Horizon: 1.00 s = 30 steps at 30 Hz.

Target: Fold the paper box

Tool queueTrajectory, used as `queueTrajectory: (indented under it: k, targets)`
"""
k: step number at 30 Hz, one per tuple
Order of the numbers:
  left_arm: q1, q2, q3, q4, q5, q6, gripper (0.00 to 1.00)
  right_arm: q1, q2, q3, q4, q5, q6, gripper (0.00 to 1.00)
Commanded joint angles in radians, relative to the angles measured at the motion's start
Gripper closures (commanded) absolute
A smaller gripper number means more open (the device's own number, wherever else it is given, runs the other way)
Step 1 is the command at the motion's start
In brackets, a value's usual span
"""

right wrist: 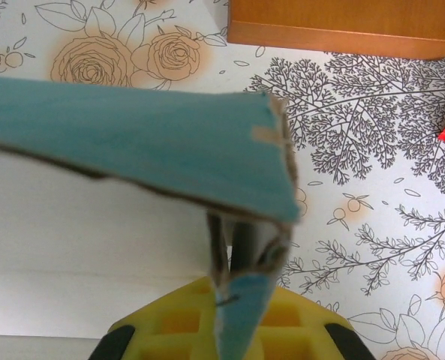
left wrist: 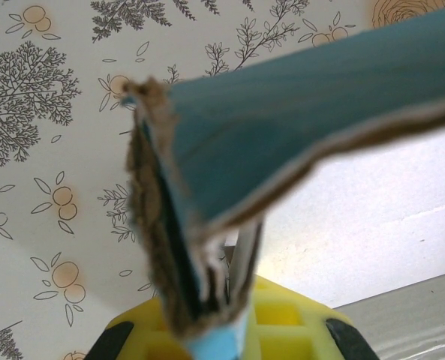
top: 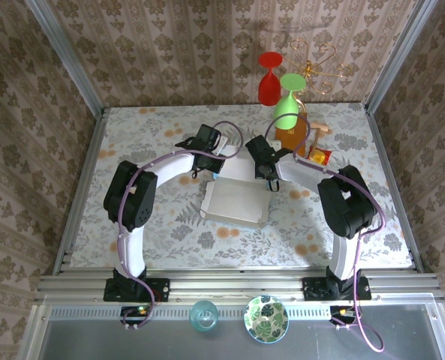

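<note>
Floral table (top: 132,142) — one paper box (top: 233,201) gripped by left pincer (left wrist: 207,300), right pincer (right wrist: 241,300).

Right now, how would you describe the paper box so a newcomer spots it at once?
Look at the middle of the floral-patterned table. The paper box lies there, a shallow white rectangle whose flaps are sky-blue on the outside. Unlike the orange-brown block standing behind it, it is low, pale and thin-walled.
</note>
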Motion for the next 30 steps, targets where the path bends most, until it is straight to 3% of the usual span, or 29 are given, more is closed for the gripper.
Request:
queueTrajectory:
  k: [1,5,10,12,17,21,26,28,30]
  targets:
    - [-0.002,0.028,-0.017,-0.066,-0.014,-0.019,0.84,-0.003,0.021,0.009,-0.048,0.059,0.015,1.0]
    - [0.013,-0.013,-0.064,-0.025,0.007,-0.034,0.73,-0.004,0.015,0.004,-0.052,0.063,0.011,1.0]
    - [0.034,-0.028,-0.096,-0.002,0.028,-0.028,0.71,-0.003,0.019,0.006,-0.056,0.059,0.011,1.0]
    - [0.036,-0.023,-0.095,-0.001,0.029,-0.024,0.75,-0.004,0.018,0.009,-0.056,0.056,0.012,1.0]
    - [0.037,-0.009,-0.077,0.002,-0.019,-0.036,0.98,-0.002,0.021,0.024,-0.063,0.056,0.011,1.0]
    - [0.023,0.009,-0.064,-0.009,-0.094,-0.053,1.0,0.003,0.022,0.035,-0.088,0.065,0.023,1.0]
    - [0.001,0.016,-0.064,0.009,-0.08,-0.063,1.0,0.012,0.026,0.036,-0.097,0.057,0.036,1.0]
    - [0.002,-0.019,-0.09,0.045,-0.055,-0.071,0.77,0.01,0.028,0.032,-0.1,0.059,0.039,1.0]
    - [0.008,-0.057,-0.104,0.058,-0.007,-0.076,0.67,0.01,0.025,0.029,-0.1,0.059,0.036,1.0]
